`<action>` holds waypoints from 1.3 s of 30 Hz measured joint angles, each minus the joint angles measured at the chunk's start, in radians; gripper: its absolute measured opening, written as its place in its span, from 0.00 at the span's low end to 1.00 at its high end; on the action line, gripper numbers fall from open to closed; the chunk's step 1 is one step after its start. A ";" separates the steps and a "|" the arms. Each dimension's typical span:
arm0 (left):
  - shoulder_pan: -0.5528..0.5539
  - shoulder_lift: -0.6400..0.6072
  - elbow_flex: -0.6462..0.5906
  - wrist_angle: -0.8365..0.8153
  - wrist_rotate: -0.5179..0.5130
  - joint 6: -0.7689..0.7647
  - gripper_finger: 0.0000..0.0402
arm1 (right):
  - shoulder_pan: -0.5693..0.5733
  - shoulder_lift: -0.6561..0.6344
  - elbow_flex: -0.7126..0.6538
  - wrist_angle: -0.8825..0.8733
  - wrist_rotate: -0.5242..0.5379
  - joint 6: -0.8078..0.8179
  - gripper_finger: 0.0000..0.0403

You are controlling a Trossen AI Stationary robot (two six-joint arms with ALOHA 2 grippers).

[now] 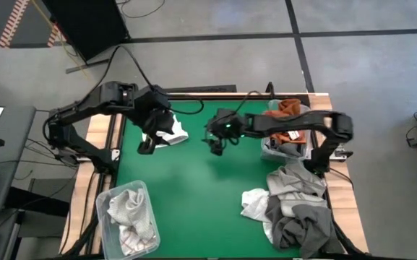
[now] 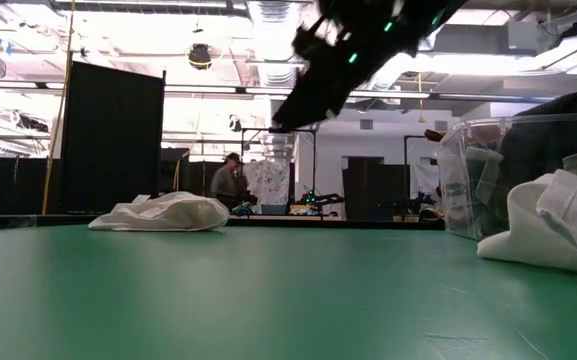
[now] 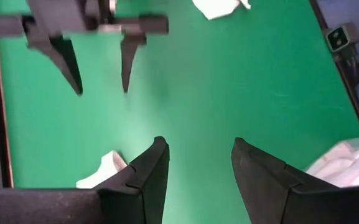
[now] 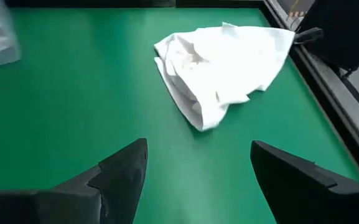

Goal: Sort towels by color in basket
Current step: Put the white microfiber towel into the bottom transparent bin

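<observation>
A plain white towel [image 1: 173, 134] [image 2: 163, 212] [image 4: 223, 68] lies crumpled on the green mat near its far left corner. My left gripper [image 1: 146, 147] [image 3: 198, 162] hovers open just beside it on the near-left; a bit of the towel [image 3: 101, 171] shows by one finger. My right gripper [image 1: 215, 146] [image 4: 195, 168] [image 2: 313, 85] hangs open above the mat to the towel's right, pointing toward it. A clear basket [image 1: 287, 133] [image 2: 508, 165] at the far right holds rust-orange and grey towels. A clear bin [image 1: 127, 220] at the near left holds white and light grey towels.
A heap of dark grey, light grey and white towels [image 1: 295, 209] [image 2: 558, 225] lies at the mat's near right. Bare green mat [image 1: 194, 195] spreads across the middle. Wooden table edges frame the mat. A person [image 2: 230, 180] sits far back in the room.
</observation>
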 joint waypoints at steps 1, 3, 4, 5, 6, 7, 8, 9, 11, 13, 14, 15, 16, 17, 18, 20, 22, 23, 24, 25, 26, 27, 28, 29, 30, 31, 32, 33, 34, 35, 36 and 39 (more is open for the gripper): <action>-0.005 0.000 0.000 -0.003 -0.006 -0.001 0.42 | -0.003 0.034 0.000 0.045 0.000 0.000 0.78; -0.013 0.000 0.000 -0.001 -0.009 -0.001 0.42 | -0.008 0.099 0.000 0.127 -0.002 0.007 0.78; -0.016 0.000 0.000 0.001 -0.010 -0.001 0.42 | -0.009 0.128 0.000 0.168 -0.003 0.009 0.78; -0.017 0.000 0.000 0.004 -0.011 -0.001 0.42 | -0.011 0.156 0.000 0.206 -0.004 0.013 0.78; -0.017 0.000 0.000 0.004 -0.011 -0.001 0.42 | -0.013 0.182 0.000 0.240 -0.005 0.016 0.78; -0.017 0.000 0.000 0.004 -0.012 -0.003 0.42 | -0.013 0.207 0.000 0.270 -0.006 0.022 0.78; -0.017 0.000 0.000 0.003 -0.013 -0.006 0.42 | -0.014 0.231 0.003 0.296 -0.006 0.030 0.78; -0.017 0.000 0.000 0.003 -0.013 -0.010 0.42 | -0.017 0.252 0.012 0.304 -0.006 0.033 0.78; -0.017 0.000 0.000 0.004 -0.013 -0.013 0.42 | -0.023 0.297 0.040 0.310 -0.007 0.034 0.78; -0.017 0.000 0.000 0.004 -0.013 -0.016 0.42 | -0.024 0.336 0.072 0.311 -0.007 0.035 0.78; -0.017 0.000 0.000 0.004 -0.013 -0.018 0.42 | -0.024 0.356 0.093 0.313 -0.007 0.035 0.78; -0.017 0.000 0.000 0.004 -0.013 -0.020 0.42 | -0.025 0.376 0.114 0.316 -0.007 0.035 0.78; -0.017 0.000 0.000 0.005 -0.013 -0.020 0.42 | -0.025 0.395 0.131 0.313 -0.007 0.035 0.78; -0.017 0.000 0.000 0.007 -0.013 -0.021 0.42 | -0.027 0.415 0.150 0.311 -0.006 0.035 0.78; -0.017 0.000 0.000 0.009 -0.013 -0.023 0.42 | -0.028 0.436 0.172 0.313 -0.005 0.035 0.78; -0.017 0.001 0.000 0.007 -0.013 -0.028 0.42 | -0.034 0.469 0.203 0.306 0.002 0.036 0.78; -0.017 0.001 0.000 0.006 -0.013 -0.033 0.42 | -0.039 0.504 0.240 0.311 0.002 0.036 0.78; -0.017 0.001 0.000 0.005 -0.013 -0.036 0.42 | -0.042 0.518 0.257 0.304 0.004 0.038 0.78; -0.017 0.001 0.000 0.005 -0.013 -0.038 0.42 | -0.046 0.532 0.274 0.290 0.006 0.040 0.78; -0.017 0.001 0.000 0.005 -0.013 -0.038 0.42 | -0.049 0.551 0.296 0.283 0.006 0.048 0.78; -0.017 0.001 0.000 0.005 -0.013 -0.038 0.42 | -0.053 0.568 0.316 0.282 0.006 0.061 0.78; -0.017 0.001 0.000 0.005 -0.013 -0.038 0.42 | -0.057 0.583 0.334 0.269 0.006 0.074 0.78; -0.017 0.001 -0.001 0.005 -0.013 -0.038 0.42 | -0.062 0.599 0.354 0.256 0.006 0.088 0.78; -0.017 0.001 -0.001 0.005 -0.013 -0.037 0.42 | -0.066 0.615 0.375 0.249 0.007 0.102 0.78; -0.017 0.001 -0.001 0.006 -0.013 -0.037 0.42 | -0.068 0.629 0.393 0.238 0.011 0.118 0.78; -0.017 0.001 -0.001 0.007 -0.013 -0.037 0.42 | -0.070 0.642 0.410 0.225 0.026 0.122 0.77; -0.017 0.001 -0.001 0.007 -0.013 -0.037 0.42 | -0.069 0.647 0.423 0.215 0.045 0.123 0.75; -0.017 0.001 -0.001 0.006 -0.013 -0.038 0.42 | -0.065 0.647 0.429 0.198 0.063 0.125 0.73; -0.017 0.001 -0.001 0.006 -0.013 -0.038 0.42 | -0.064 0.647 0.435 0.195 0.066 0.125 0.69; -0.017 0.001 -0.001 0.005 -0.013 -0.038 0.42 | -0.061 0.647 0.438 0.204 0.070 0.125 0.65; -0.017 0.001 -0.001 0.005 -0.013 -0.038 0.42 | -0.060 0.645 0.439 0.202 0.078 0.126 0.59; -0.017 0.001 -0.001 0.005 -0.013 -0.038 0.42 | -0.059 0.643 0.438 0.168 0.079 0.132 0.35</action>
